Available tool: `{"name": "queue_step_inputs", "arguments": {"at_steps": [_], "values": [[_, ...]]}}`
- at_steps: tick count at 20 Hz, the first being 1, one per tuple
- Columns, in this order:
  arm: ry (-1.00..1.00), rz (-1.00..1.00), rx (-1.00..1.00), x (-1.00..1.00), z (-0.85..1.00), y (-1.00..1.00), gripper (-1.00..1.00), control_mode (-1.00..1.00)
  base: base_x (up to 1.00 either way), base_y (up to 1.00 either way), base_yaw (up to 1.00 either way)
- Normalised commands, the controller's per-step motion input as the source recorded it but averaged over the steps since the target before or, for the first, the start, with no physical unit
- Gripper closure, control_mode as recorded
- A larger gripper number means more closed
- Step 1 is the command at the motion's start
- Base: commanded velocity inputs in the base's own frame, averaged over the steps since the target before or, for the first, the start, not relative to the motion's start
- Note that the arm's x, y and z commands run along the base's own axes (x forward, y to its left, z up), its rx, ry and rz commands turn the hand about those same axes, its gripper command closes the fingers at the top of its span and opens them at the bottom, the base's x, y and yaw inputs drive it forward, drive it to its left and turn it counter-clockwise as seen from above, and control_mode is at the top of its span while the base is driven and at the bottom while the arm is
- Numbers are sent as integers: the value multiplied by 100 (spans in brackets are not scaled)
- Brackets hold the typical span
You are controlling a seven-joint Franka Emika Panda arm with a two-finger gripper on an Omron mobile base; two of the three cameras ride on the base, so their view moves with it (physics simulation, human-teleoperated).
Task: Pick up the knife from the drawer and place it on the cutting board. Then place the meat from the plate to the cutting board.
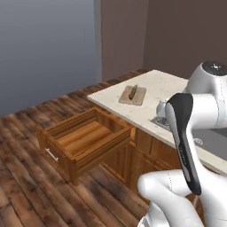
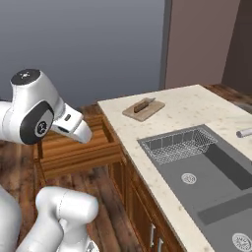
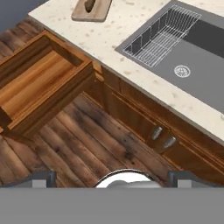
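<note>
The knife (image 1: 132,92) lay on the cutting board (image 1: 133,95), its dark handle and short blade running along the board's length, on the pale speckled counter (image 1: 155,88) near that counter's far corner. From the right base view the same knife (image 2: 143,105) rested diagonally across the board (image 2: 143,109), well apart from the sink. The drawer (image 1: 84,139) stood pulled out from the cabinet below the counter's edge, its orange-brown inside bare and its slim silver handle (image 1: 52,154) facing the plank floor. In the hand view the drawer (image 3: 39,87) sat to the upper left, with the board (image 3: 91,9) at the top edge beyond it. The gripper (image 3: 111,178) hung above the dark wooden floor (image 3: 87,144) in front of the cabinet doors, its two finger tips (image 3: 41,178) spread as wide as they go and holding nothing. To the right of the board, a grey sink (image 2: 206,172) was sunk into the counter, a wire basket (image 2: 179,144) resting in its near end. The white arm (image 2: 34,113) was bent over the floor, clear of the open drawer.
</note>
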Motion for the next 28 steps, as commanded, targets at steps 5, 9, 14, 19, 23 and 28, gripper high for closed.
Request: {"name": "queue_step_inputs", "arguments": {"at_steps": [5,9,14,19,23,28], "values": [[0,0,0,0,0,0,-100,100,-75,-31,-53],[0,0,0,0,0,0,-100,100,-35,-27,-62],[0,0,0,0,0,0,-100,100,-32,-28,-58],[0,0,0,0,0,0,-100,100,-20,-26,-42],[0,0,0,0,0,0,-100,100,12,-11,-23],[0,0,0,0,0,0,-100,100,13,-31,-23]]}}
